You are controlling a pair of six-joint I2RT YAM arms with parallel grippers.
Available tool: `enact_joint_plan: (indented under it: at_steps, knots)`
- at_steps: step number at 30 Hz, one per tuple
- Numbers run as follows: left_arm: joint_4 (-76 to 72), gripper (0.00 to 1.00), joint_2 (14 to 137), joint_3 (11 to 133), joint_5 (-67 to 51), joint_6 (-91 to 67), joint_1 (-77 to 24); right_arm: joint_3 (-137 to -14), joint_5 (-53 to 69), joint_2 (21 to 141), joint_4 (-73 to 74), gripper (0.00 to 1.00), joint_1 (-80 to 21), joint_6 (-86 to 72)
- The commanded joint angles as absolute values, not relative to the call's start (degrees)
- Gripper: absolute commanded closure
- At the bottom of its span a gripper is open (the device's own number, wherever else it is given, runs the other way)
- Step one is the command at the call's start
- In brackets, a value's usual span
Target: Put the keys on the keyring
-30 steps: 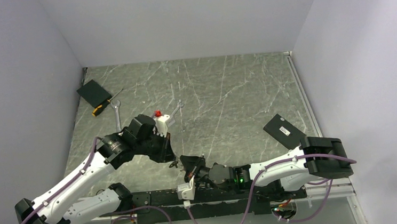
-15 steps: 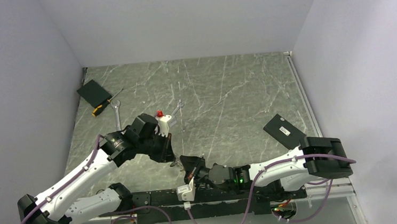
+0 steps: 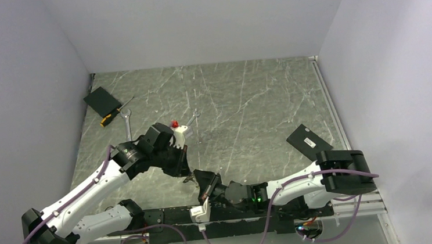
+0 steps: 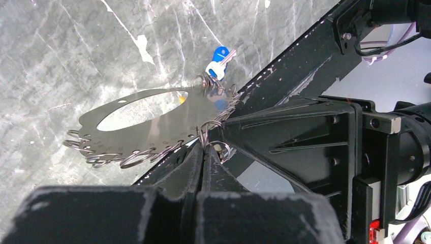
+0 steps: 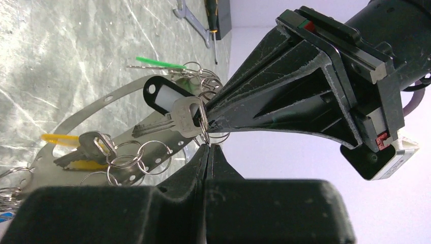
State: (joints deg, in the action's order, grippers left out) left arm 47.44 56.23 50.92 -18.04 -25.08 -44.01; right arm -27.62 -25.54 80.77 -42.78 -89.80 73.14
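At the front edge of the table (image 3: pixel 258 95) the left gripper (image 4: pixel 206 152) is fully closed. It pinches a ring on the keyring (image 4: pixel 147 124), a flat silver loop hung with small rings (image 4: pixel 137 158). The right gripper (image 5: pixel 208 148) is closed too, and it holds a small ring. A black-tagged key (image 5: pixel 163 99) hangs just beside both tips, so threading seems in hand. Next, I think, one ring must be spread open carefully.
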Motion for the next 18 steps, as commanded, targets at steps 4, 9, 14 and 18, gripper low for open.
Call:
enact_joint_plan:
  at_steps: [4, 9, 14, 18]
  knots:
    - [46.7, 1.00, 56.1, 52.4, -18.9, -24.4, -43.9, -27.4, -28.2, 82.2, -53.3, 1.00, -90.2, 77.7]
    - [46.7, 1.00, 55.2, 52.1, -18.4, -24.8, -43.8, -27.2, -29.1, 82.0, -55.2, 1.00, -90.2, 78.3]
    - [46.7, 1.00, 54.4, 51.7, -17.7, -25.2, -43.8, -26.8, -28.9, 80.8, -56.5, 1.00, -90.3, 78.6]
    - [46.6, 1.00, 53.9, 51.3, -17.4, -25.4, -43.8, -26.6, -29.0, 80.2, -56.4, 1.00, -90.5, 78.4]
